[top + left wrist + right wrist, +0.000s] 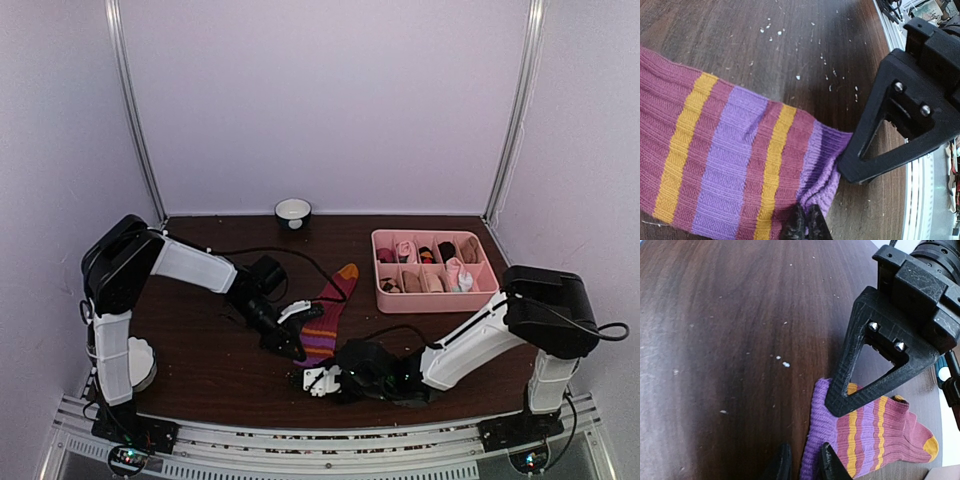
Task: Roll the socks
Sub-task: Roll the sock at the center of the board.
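Striped sock (328, 315): lies flat on the dark table (200, 360), orange toe toward the far side near the pink tray (385, 300), purple cuff toward the near edge, between both grippers; only 1 loose sock in view
Left gripper (807, 226): sits pressed together at the cuff's edge, on top of the stripes; cannot tell if pinching fabric or merely pressing on it
Right gripper (804, 465): straddles the cuff's rim with a narrow gap and bare wood beside the purple knit; not yet pinching, by the look of it
Collision: crowds both sets of fingers onto 1 corner of the cuff; likely knocks 1 against the other on any sideways move
Thin grab: may catch only 1 layer or the very rim, then lose it at the start of the roll
Drag: could pull the whole sock along the smooth wood instead of curling it, given a weak hold-down from the left
Loose roll: tends to skew or unwind on stretchy ribbed knit without even tension across the width
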Available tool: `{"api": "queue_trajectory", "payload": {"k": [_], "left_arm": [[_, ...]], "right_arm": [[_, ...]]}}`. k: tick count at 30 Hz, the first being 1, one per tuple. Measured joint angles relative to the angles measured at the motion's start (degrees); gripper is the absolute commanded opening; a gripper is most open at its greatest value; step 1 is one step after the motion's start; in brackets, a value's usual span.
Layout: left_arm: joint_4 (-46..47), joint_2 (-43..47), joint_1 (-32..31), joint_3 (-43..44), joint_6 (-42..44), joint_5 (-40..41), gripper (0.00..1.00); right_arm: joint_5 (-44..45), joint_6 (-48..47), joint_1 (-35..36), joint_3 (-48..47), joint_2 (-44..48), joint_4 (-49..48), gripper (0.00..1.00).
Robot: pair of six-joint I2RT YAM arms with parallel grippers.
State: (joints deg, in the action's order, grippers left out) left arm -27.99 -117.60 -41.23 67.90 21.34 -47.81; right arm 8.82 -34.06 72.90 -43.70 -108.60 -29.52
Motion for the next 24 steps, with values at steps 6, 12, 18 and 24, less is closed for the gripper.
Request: {"api": "queue_trajectory", "payload": {"k": [6, 12, 18, 24], "left_arm": [[-0.5, -0.1, 0.0, 0.0, 0.2, -0.3, 0.00], [-1.1, -0.1, 0.1, 0.1, 0.6, -0.3, 0.12], [-3.3, 1.7, -0.1, -0.1, 1.9, -0.3, 0.51], [-3.1, 9.0, 1.2, -3.7, 3.8, 6.2, 0.59]], "right_arm": [[-2.1, 3.9, -2.8, -2.3, -0.8, 2.4, 0.15], [-6.6, 9.2, -5.2, -4.2, -0.9, 6.3, 0.00], [-13.6, 14.9, -7.5, -4.7, -0.9, 7.3, 0.00], [-24.4, 24.3, -10.7, -4.3, -0.9, 6.9, 0.00]]}}
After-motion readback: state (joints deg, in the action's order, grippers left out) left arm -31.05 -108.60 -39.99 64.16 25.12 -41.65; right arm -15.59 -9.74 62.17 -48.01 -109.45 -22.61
